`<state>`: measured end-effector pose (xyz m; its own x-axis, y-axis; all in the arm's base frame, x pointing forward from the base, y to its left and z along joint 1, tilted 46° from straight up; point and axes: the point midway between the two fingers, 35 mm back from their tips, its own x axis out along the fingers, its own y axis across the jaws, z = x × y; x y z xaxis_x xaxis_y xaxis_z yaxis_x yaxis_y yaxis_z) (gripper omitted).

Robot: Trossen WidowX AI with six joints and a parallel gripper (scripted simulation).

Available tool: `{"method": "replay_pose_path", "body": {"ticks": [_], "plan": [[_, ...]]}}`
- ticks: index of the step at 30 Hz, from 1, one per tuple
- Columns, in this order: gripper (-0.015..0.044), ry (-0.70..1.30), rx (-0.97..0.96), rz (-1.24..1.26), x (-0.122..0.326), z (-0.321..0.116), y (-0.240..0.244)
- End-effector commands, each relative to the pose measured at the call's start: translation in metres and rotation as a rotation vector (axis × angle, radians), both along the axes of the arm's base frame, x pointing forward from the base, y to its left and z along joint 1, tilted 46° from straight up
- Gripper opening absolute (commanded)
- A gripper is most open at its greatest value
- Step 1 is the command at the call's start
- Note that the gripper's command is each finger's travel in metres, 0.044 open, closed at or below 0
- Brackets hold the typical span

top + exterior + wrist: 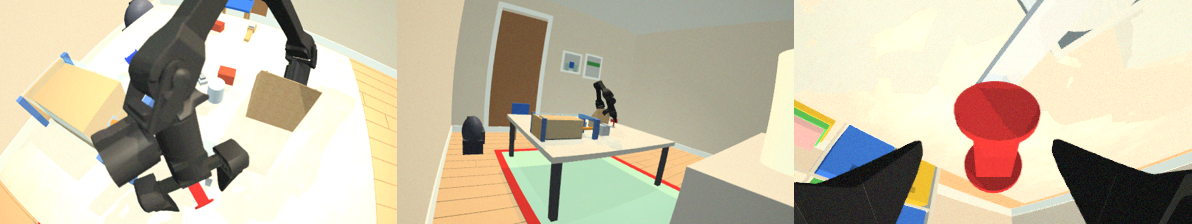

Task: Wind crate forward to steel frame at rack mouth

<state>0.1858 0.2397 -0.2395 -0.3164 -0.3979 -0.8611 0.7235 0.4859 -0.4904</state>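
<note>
The tan crate (76, 93) (564, 128) sits flat in the low clear-panelled cubby with blue posts. A gap shows between its front and the blue frame (595, 129) at the mouth. An orange strap (588, 128) runs across that gap towards the grey winch (604, 130). A red spool-shaped grip (198, 195) (614, 121) (996, 159) stands upright by the winch, on what looks like the handle's flat grey arm. How its key sits is hidden. My gripper (199, 200) (989, 146) is open and empty, its fingers on either side of the red grip, apart from it.
A brown box (283, 100), a pale blue cylinder (215, 91) and a red block (226, 75) stand on the bench (632, 141). A wooden-handled tool (250, 33) and a blue item (130, 56) lie farther back. My arm hides part of the bench.
</note>
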Motion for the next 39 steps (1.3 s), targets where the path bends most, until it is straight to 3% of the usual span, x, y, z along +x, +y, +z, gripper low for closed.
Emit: {"method": "replay_pose_path", "body": {"ticks": [1, 13, 30, 39], "plan": [[0.044, 0.01, -0.016, 0.004, -0.0041, -0.0055, -0.0106], [0.044, 0.01, -0.016, 0.004, -0.0041, -0.0055, -0.0106], [0.0, 0.006, -0.008, -0.002, -0.0023, -0.0047, -0.0068], [0.0, 0.01, -0.016, 0.004, -0.0036, -0.0062, -0.011]]}}
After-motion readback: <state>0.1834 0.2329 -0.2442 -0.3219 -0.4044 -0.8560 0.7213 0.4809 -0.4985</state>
